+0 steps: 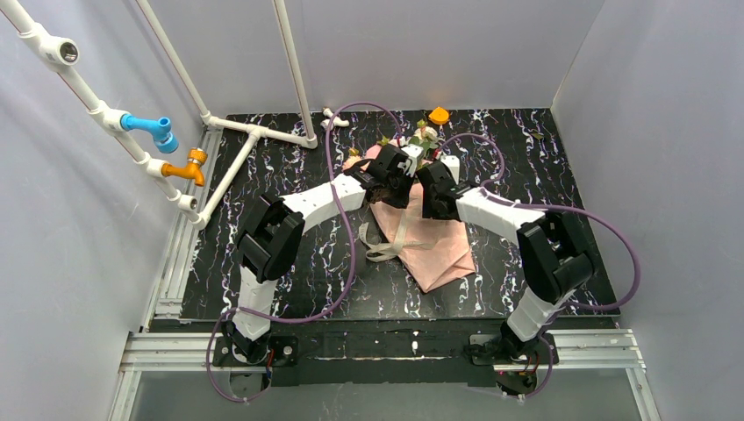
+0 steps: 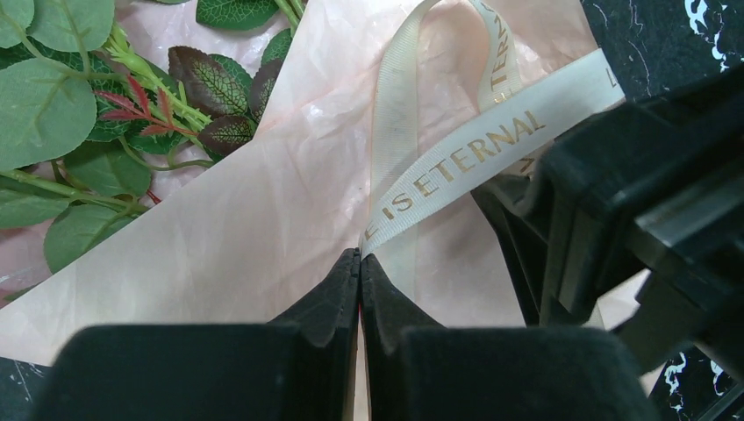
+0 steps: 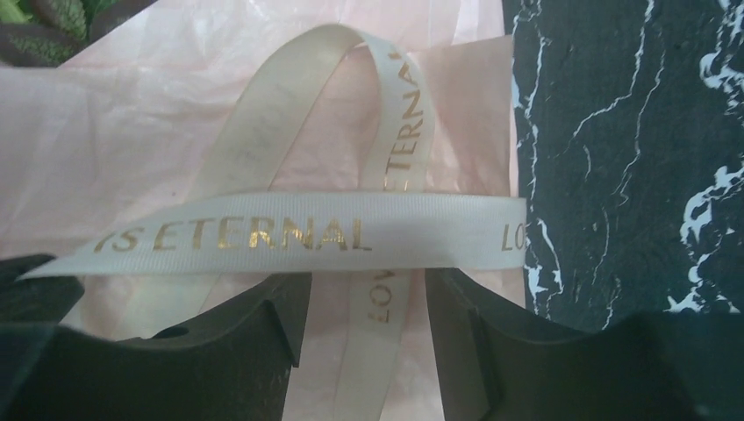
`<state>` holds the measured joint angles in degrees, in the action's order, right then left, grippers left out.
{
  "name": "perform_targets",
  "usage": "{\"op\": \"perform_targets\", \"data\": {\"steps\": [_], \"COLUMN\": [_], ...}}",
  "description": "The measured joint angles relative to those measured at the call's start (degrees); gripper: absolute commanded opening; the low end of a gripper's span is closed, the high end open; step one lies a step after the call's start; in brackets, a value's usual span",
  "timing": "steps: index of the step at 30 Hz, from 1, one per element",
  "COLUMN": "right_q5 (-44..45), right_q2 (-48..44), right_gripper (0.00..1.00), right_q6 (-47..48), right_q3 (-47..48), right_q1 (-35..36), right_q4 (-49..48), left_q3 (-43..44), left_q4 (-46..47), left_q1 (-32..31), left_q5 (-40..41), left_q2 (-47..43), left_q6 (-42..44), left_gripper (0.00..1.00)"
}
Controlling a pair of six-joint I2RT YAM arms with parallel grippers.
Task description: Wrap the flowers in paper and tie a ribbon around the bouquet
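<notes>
left gripper pinches the ribbon in shut jaws; we would centre the right gripper, jaws spread, on the taut printed strand before closing.

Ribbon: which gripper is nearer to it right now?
Left. The left gripper is shut on the ribbon, pinching it at the fingertips. The right gripper is open, with one strand crossing just past its fingertips and another running between them, not gripped.

One ribbon, one paper sheet, one flower bunch, two robot arms.
</notes>
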<state>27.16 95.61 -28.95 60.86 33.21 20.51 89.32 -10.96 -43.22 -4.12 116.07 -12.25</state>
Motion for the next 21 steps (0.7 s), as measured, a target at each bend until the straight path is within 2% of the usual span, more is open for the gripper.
{"op": "perform_targets", "data": {"steps": [4, 8, 14, 21], "right_q5": [2.3, 2.6, 2.0, 0.4], "right_q2": [2.2, 3.6, 4.5, 4.2], "right_gripper": [0.4, 0.31, 0.01, 0.01], "right_q6": [1.4, 2.0, 2.4, 2.6], "right_q3": [1.6, 1.6, 1.6, 1.6], "right_q1": [0.0, -0.1, -0.1, -0.1], "right_q4": [0.0, -0.1, -0.1, 1.1], "left_q3": [0.0, 0.0, 0.0, 0.1], "left_q4": [0.0, 0.0, 0.0, -0.6], "left_q1": [0.0, 0.0, 0.0, 0.0], "left_q5": [0.0, 0.0, 0.0, 0.2], "left_q2": [0.0, 0.0, 0.0, 0.1], "left_q6": [0.0, 0.0, 0.0, 0.0], "left_gripper": [0.0, 0.0, 0.0, 0.0]}}
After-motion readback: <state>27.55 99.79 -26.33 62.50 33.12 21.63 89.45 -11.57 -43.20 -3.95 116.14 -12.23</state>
